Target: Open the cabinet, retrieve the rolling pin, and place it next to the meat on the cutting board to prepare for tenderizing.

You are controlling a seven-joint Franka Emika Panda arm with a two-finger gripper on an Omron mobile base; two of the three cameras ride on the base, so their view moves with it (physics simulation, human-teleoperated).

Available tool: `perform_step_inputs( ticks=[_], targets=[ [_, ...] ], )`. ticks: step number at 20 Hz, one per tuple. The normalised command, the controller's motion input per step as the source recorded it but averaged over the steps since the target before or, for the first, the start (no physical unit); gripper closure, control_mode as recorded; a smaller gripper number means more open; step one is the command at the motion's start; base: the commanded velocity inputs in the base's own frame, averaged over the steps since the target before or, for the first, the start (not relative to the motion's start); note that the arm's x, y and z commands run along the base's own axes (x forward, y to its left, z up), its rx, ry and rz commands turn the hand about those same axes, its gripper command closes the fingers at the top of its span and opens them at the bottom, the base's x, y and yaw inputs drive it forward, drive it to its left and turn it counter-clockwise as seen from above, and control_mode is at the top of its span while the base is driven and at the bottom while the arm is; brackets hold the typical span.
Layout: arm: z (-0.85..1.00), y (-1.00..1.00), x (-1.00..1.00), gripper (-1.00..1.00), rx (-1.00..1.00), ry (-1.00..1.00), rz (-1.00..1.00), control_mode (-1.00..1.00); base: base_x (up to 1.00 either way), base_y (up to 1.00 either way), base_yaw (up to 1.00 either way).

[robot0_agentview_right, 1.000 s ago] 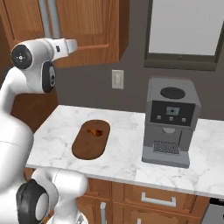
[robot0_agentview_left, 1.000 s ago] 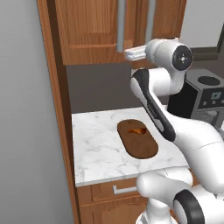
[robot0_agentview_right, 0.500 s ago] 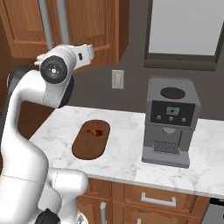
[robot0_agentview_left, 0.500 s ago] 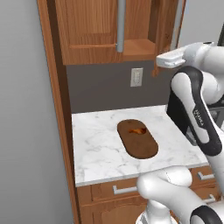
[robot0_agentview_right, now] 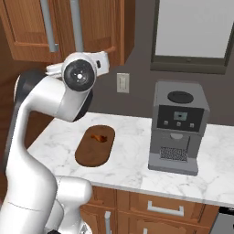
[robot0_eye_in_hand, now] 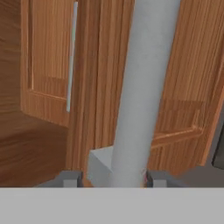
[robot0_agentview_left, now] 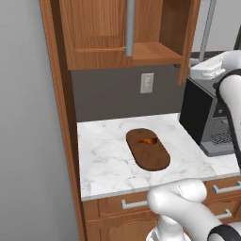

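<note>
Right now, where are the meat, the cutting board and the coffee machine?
meat (robot0_agentview_left: 148, 140): left base view, its middle.
cutting board (robot0_agentview_left: 153, 157): left base view, bare wood near its front end.
coffee machine (robot0_agentview_right: 178, 123): right base view, its front panel.

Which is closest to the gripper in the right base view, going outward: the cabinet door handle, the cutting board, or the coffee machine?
1. Cabinet door handle: between the fingertips of the gripper, seen from the hand.
2. Cutting board: on the counter below.
3. Coffee machine: far right of the counter.

Two flanking overviews, one handle close-up
</note>
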Motion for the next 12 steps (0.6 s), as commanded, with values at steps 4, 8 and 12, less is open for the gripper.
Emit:
perform_step_inputs(
  ticks=[4, 8, 12],
  targets=[
    [-0.09, 0.02, -0.56, -1.0, 0.0, -0.05, 0.06, -1.0, 0.0, 0.0, 0.0],
    [0.03, 0.0, -0.71, -1.0, 0.0, -0.21, 0.0, -1.0, 0.0, 0.0, 0.0],
    [0.14, 0.37, -0.75, -1.0, -0.01, -0.18, -0.06, -1.0, 0.0, 0.0, 0.0]
  ],
)
